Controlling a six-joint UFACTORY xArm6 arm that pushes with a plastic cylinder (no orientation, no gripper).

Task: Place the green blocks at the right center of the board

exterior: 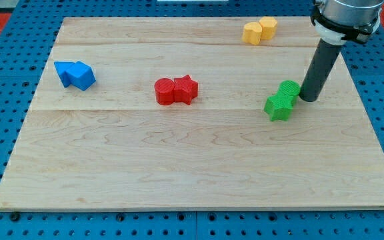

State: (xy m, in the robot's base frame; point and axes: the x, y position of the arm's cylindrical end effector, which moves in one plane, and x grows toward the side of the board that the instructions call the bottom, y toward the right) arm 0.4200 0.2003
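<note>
Two green blocks sit together right of the board's middle: a green star (279,105) at the lower left and a round green block (289,89) touching it at the upper right. My tip (308,99) stands just to the right of the round green block, touching or nearly touching it. The dark rod rises from there to the view's top right corner.
The wooden board (192,180) lies on a blue pegboard. Two red blocks (176,90), a cylinder and a star, sit near the middle. Two blue blocks (75,74) sit at the left. Two yellow blocks (259,31) sit at the top, right of centre.
</note>
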